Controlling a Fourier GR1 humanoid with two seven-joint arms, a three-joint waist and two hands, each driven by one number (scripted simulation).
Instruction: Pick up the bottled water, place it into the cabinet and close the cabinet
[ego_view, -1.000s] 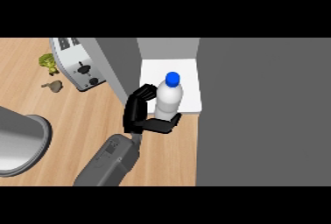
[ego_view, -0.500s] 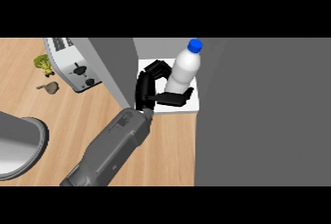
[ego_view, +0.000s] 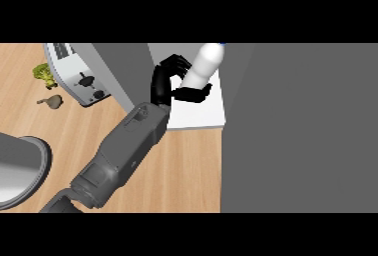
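Observation:
The bottled water (ego_view: 205, 62) is white with a blue cap that just shows at the picture's upper edge. It leans to the right above the white cabinet floor (ego_view: 198, 116). My left hand (ego_view: 162, 84) is shut on it, fingers curled round its far side and thumb on the near side. Its grey forearm stretches up from the lower left. A grey cabinet panel (ego_view: 122, 70) stands on the left of the opening, and a broad grey cabinet face (ego_view: 303, 130) fills the right. I cannot tell whether the bottle touches the floor. My right hand does not show.
A silver toaster (ego_view: 76, 75) stands on the wooden counter (ego_view: 184, 170) at the upper left. Next to it lie a green vegetable (ego_view: 44, 75) and a small brown item (ego_view: 50, 101). A large round grey vessel (ego_view: 18, 170) sits at the left edge.
My left hand has carried the bottle away from me, deeper over the white cabinet floor, and the forearm has stretched out. The bottle now leans more.

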